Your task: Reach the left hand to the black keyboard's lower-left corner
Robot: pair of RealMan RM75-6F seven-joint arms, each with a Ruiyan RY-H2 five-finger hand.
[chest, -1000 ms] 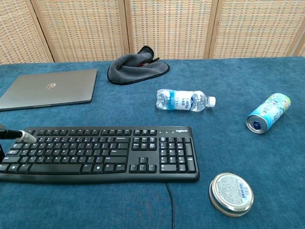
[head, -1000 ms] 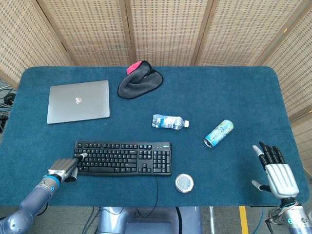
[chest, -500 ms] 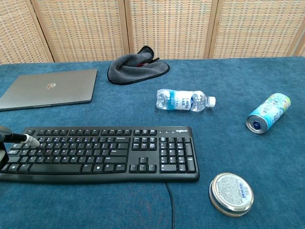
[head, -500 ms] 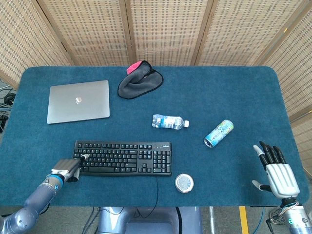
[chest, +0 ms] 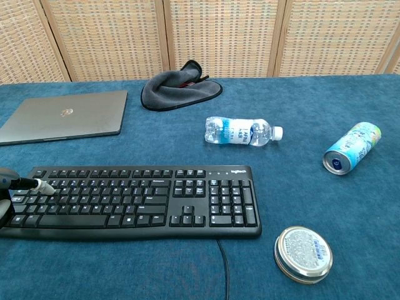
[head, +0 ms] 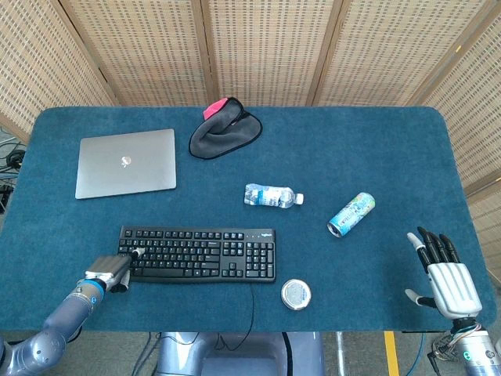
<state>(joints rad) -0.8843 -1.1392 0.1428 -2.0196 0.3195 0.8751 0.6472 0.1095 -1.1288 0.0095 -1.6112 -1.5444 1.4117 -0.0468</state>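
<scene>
The black keyboard (head: 197, 254) lies flat near the table's front edge, left of centre, and shows large in the chest view (chest: 131, 201). My left hand (head: 109, 272) sits at the keyboard's left end, by its lower-left corner. One finger stretches out and its fingertip (chest: 45, 186) touches the leftmost keys; the other fingers look curled in and hold nothing. Only the edge of this hand shows in the chest view. My right hand (head: 443, 272) is far off at the front right, palm flat and fingers spread, empty.
A closed silver laptop (head: 125, 163) lies behind the keyboard, with a grey cloth (head: 224, 129) further back. A water bottle (head: 272, 195) and a can (head: 351, 214) lie on their sides right of centre. A round tin (head: 297, 294) sits by the keyboard's cable.
My left hand has crept a little rightward and forward along the keyboard's left end, its fingertip sliding slightly lower on the keys. The right hand has not moved.
</scene>
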